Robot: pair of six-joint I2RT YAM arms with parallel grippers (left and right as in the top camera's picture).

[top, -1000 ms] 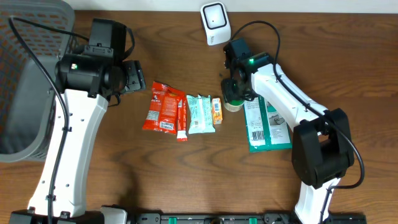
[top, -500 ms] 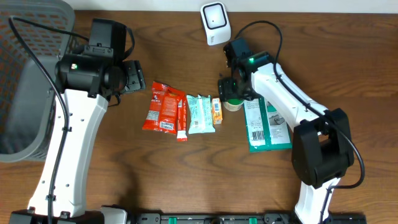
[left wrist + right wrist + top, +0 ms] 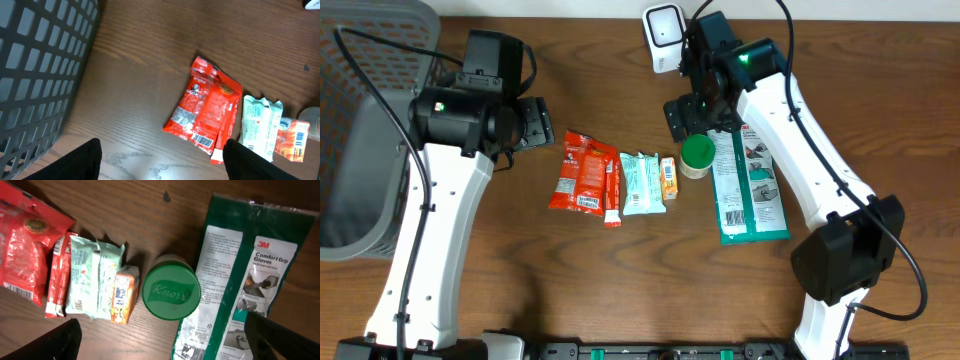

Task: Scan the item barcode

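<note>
R: my right gripper (image 3: 694, 116) spread wide, holding nothing | Knorr jar (image 3: 171, 291) upright on the table (image 3: 620, 280) at its 6 o'clock | orange packet (image 3: 125, 293) just beside the jar at 9 o'clock | L: my left gripper (image 3: 161, 150) spread, empty, red packet (image 3: 205, 112) at 4 o'clock

Your overhead camera looks straight down on the whole table (image 3: 620, 290), basket (image 3: 380, 60) at the left, gloves pack (image 3: 748, 205) at the right. Your left wrist camera looks down at a slant, near the basket's wall and the red packet (image 3: 207, 107). Your right wrist camera looks straight down, close above the green-lidded jar (image 3: 171, 292). All 3 share the red packet and the pale green packet (image 3: 92, 275) beside it.
</note>
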